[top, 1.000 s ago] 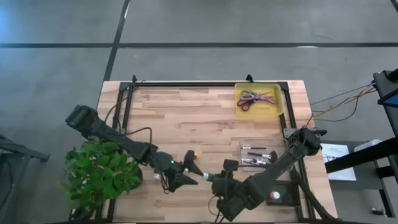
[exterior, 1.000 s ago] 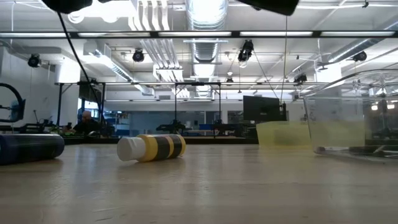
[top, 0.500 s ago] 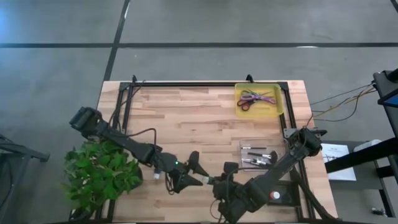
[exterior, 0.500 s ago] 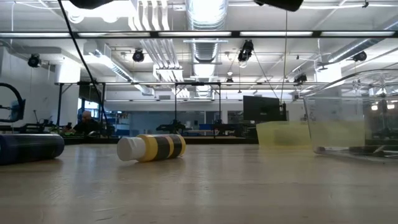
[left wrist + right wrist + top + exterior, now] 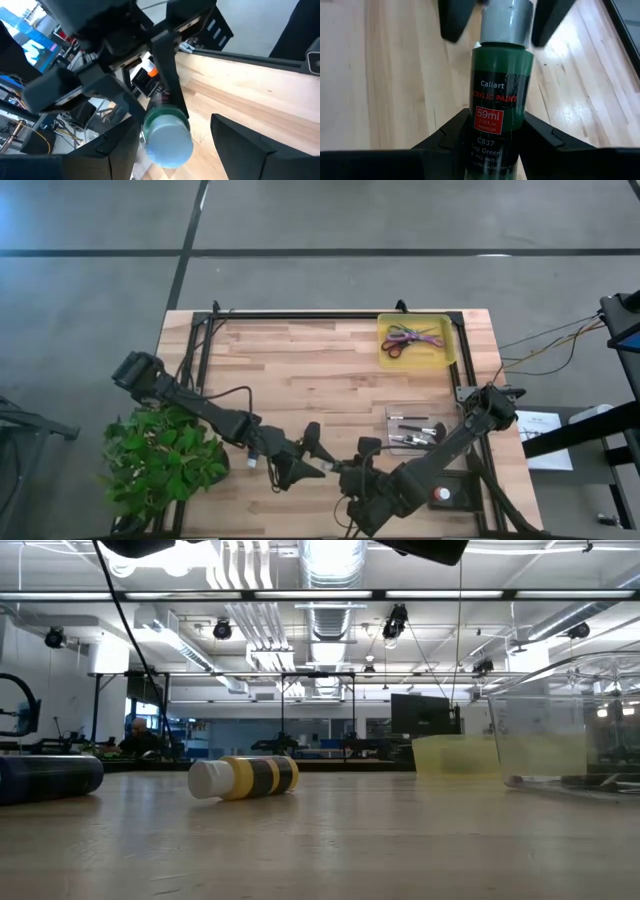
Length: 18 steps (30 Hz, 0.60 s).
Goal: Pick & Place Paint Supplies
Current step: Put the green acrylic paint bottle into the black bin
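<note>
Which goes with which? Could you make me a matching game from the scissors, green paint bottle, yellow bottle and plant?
Things:
1. scissors
2. green paint bottle
3. yellow bottle
4. plant

Places:
A. lying on its side on the table
B. in the yellow tray
C. held in the right hand
D. at the table's corner

Pairs: 1-B, 2-C, 3-A, 4-D

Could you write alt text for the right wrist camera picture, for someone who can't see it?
A green paint bottle labelled "Callart", white cap outward, is clamped in the right gripper above a wooden table. The left gripper has one dark finger on each side of the cap.
</note>
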Each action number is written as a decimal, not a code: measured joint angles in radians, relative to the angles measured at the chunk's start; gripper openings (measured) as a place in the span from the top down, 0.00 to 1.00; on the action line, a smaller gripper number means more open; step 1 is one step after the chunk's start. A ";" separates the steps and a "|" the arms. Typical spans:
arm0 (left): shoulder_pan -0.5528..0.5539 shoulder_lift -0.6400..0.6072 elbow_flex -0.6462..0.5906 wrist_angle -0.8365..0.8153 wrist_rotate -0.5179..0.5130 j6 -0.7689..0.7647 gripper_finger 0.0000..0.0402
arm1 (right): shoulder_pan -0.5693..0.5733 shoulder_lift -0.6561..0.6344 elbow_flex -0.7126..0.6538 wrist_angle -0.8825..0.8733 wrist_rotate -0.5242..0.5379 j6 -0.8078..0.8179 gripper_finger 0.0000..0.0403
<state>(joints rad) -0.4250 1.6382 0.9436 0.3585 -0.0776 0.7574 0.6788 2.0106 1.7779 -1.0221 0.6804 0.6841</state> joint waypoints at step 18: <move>0.038 0.000 -0.001 -0.016 0.011 -0.057 0.55 | 0.005 0.000 -0.001 0.026 0.016 -0.042 0.67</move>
<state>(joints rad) -0.3875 1.6382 0.9430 0.3423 -0.0670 0.7003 0.6842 2.0102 1.7770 -0.9960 0.6966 0.6417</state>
